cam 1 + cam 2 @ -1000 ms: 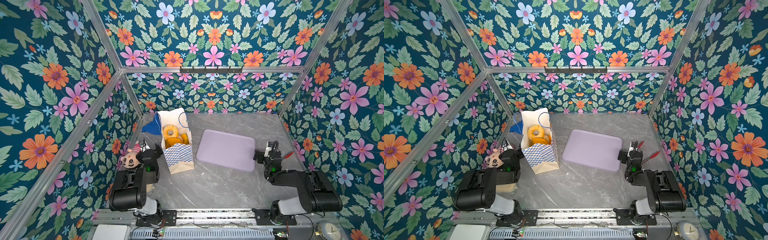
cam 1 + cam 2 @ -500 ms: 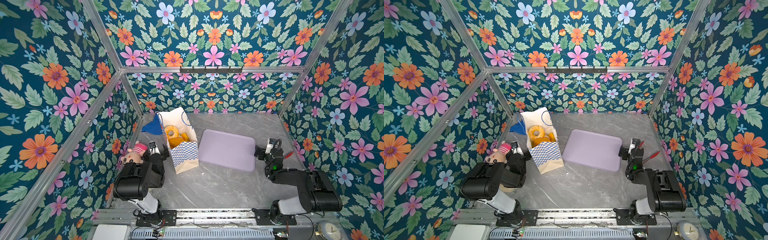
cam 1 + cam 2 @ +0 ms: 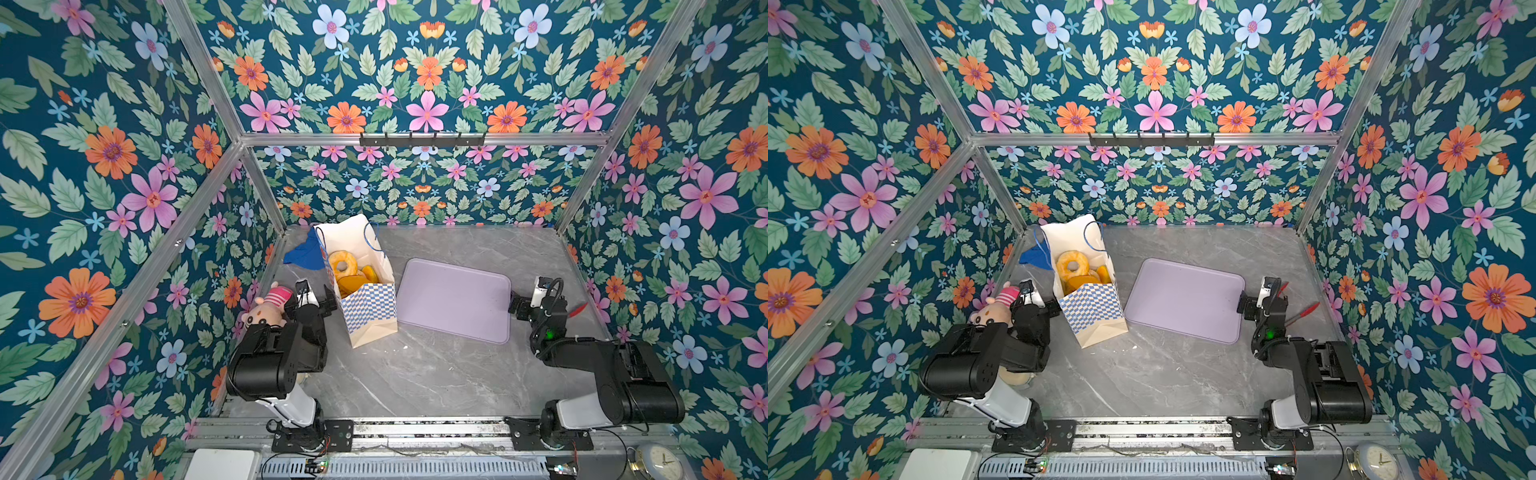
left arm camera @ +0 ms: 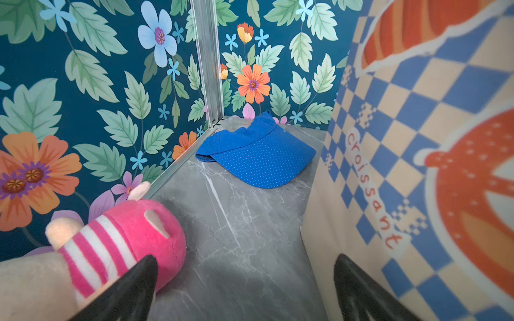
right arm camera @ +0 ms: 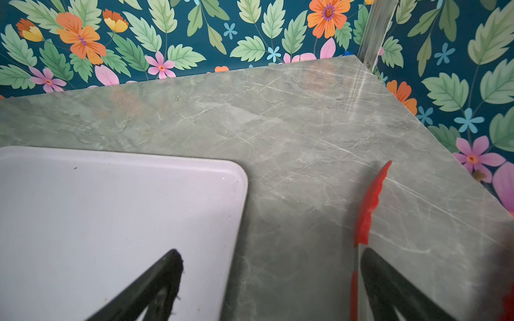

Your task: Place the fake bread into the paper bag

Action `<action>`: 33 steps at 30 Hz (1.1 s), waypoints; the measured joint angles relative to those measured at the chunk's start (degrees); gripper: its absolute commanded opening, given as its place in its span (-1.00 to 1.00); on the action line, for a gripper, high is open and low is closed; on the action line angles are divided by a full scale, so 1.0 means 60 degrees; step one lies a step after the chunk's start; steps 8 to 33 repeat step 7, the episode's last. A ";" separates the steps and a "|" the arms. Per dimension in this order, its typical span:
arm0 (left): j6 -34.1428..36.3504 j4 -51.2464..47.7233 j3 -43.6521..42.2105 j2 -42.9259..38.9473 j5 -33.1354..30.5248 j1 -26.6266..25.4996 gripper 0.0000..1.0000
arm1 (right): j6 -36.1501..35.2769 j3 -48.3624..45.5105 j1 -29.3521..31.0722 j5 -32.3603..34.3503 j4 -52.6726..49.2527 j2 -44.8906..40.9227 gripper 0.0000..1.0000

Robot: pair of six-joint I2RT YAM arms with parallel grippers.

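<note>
Left gripper (image 4: 244, 261) open, empty: paper bag (image 4: 417, 166) wall hard by one side, plush doll (image 4: 125, 236) by the other, blue visor cap on the worktop ahead. Fake bread (image 3: 343, 262) sits inside the bag. Right gripper (image 5: 271, 253) open, straddling the tray (image 5: 111, 208) edge.

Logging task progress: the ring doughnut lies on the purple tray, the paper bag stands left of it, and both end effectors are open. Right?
Not quite: both top views show the ring doughnut inside the paper bag, not on the purple tray. The bag stands left of the tray, and the left end effector and right end effector are open.
</note>
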 measured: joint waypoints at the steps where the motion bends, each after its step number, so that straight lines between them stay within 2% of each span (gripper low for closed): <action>1: 0.0000 0.0000 0.0000 0.0000 0.0000 0.0000 1.00 | 0.0000 0.0000 0.0000 -0.0022 0.0000 0.0000 0.98; 33: 0.0004 -0.0011 0.0036 0.0007 0.0029 0.0000 1.00 | 0.0029 0.0073 -0.0080 -0.0168 -0.0102 0.0000 0.98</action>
